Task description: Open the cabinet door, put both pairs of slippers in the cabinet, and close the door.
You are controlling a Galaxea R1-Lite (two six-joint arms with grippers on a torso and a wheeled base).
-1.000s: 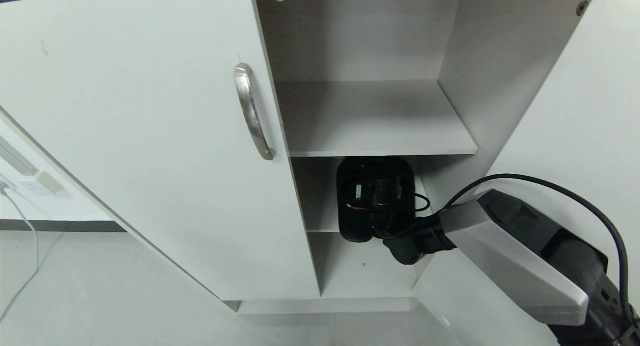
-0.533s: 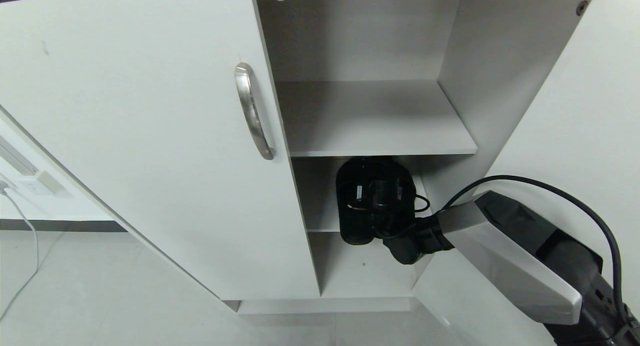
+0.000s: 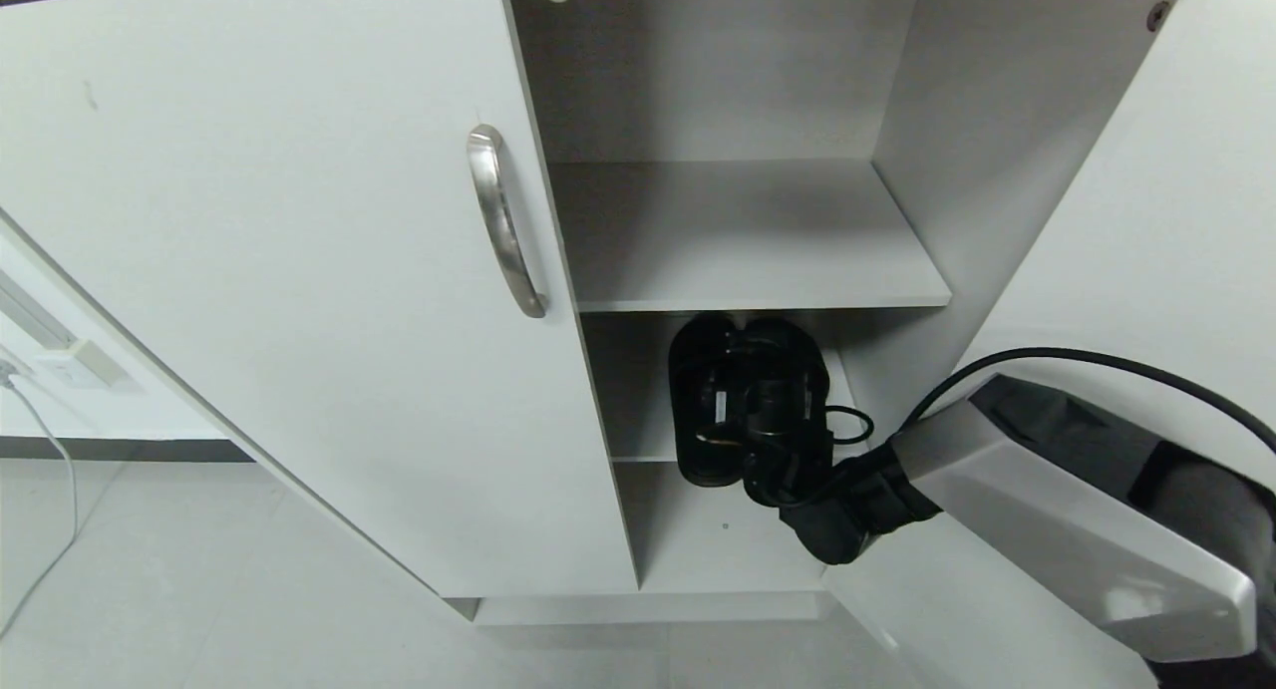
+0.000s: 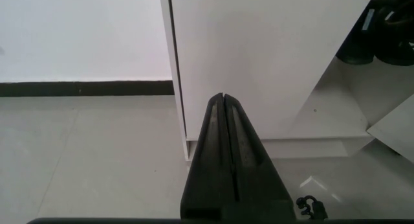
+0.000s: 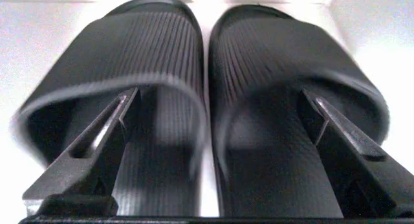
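A pair of black slippers (image 3: 748,390) lies side by side on the lower shelf (image 3: 638,410) of the white cabinet, toes pointing in. My right gripper (image 3: 773,460) is just in front of them at the shelf's edge. In the right wrist view it (image 5: 220,94) is open, one finger (image 5: 97,153) at each slipper's opening, and nothing is clamped. My left gripper (image 4: 223,104) is shut and empty, low over the floor beside the cabinet base. The slippers (image 4: 381,36) also show in the left wrist view.
The cabinet's left door (image 3: 249,220) with its metal handle (image 3: 503,220) is closed. The right door (image 3: 1146,270) stands wide open beside my right arm. The upper shelf (image 3: 738,230) and bottom compartment (image 3: 718,539) are bare. A wall socket (image 3: 70,365) with a cable sits far left.
My right arm has drawn back and slightly down from the shelf. The slippers stay on the shelf and now show as two separate shoes.
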